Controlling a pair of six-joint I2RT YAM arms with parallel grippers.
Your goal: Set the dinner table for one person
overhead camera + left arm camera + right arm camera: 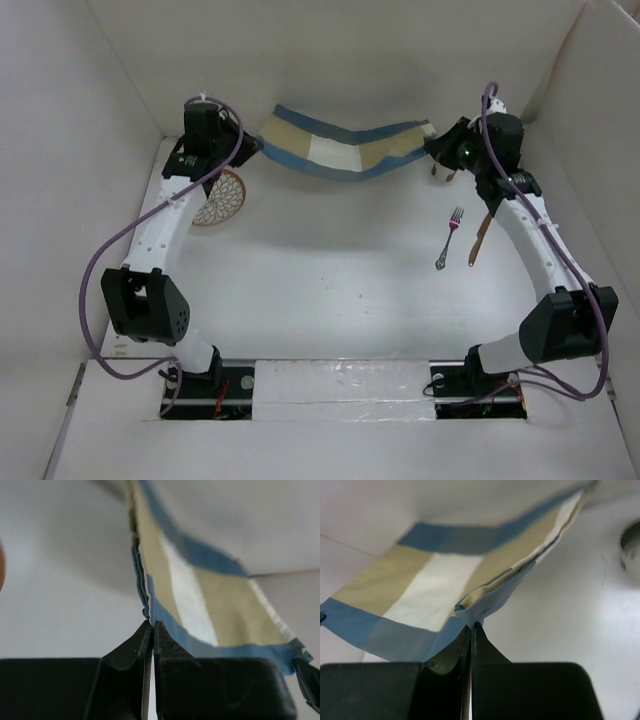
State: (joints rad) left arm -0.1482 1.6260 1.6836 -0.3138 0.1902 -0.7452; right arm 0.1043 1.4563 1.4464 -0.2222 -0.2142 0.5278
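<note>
A blue-and-tan checked placemat (340,148) hangs stretched between my two grippers above the far part of the white dinner table (320,290). My left gripper (248,143) is shut on its left edge; the left wrist view shows the cloth (200,600) pinched at the fingertips (151,625). My right gripper (437,145) is shut on its right edge, and the cloth (435,585) bunches at the tips (471,626) in the right wrist view. A fork (449,238) and a brown-handled utensil (479,238) lie on the table at the right.
A round orange-patterned plate or trivet (221,197) lies by the left arm. White wall panels (90,150) enclose the table at left, back and right. A round metal object (630,545) shows at the right edge of the right wrist view.
</note>
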